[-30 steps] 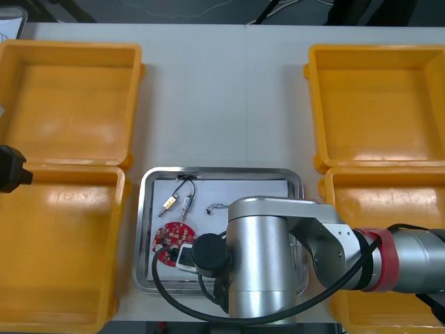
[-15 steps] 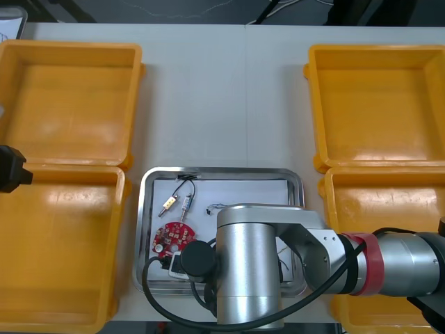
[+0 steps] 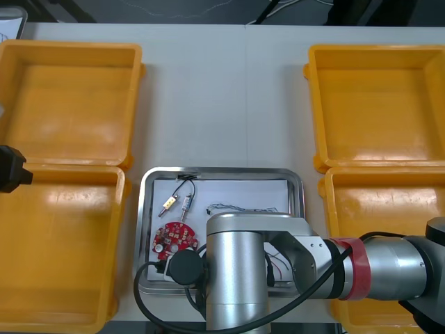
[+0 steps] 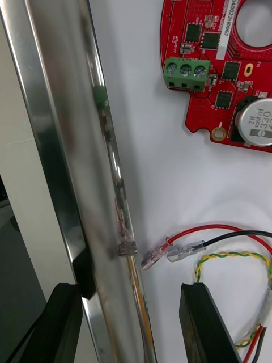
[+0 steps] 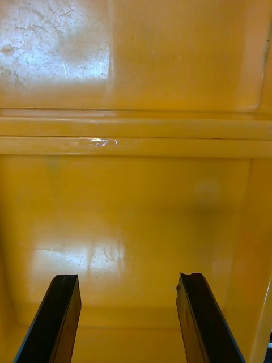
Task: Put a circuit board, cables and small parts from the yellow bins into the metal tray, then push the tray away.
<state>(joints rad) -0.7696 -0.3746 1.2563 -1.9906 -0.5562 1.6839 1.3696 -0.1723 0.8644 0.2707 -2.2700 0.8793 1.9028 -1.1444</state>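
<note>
The right gripper [image 4: 130, 286] is down low at the metal tray [image 4: 62, 142]. Its two fingers stand wide apart and hold nothing. The tray's shiny rim runs between them. One finger is outside the tray and the other is inside, over the white floor.

Just beside the inside finger lie a red and black cable [image 4: 186, 249] and a twisted yellow cable [image 4: 238, 254]. A bit farther on, the round red circuit board [image 4: 226, 74] lies flat in the tray. Past the board lie small metal parts [image 3: 169, 203].

The left gripper [image 5: 127, 277] hangs over the near left yellow bin [image 5: 136, 215]. Its fingers are wide apart too, with nothing in them. Beyond it is the far left yellow bin [image 3: 69, 104].
</note>
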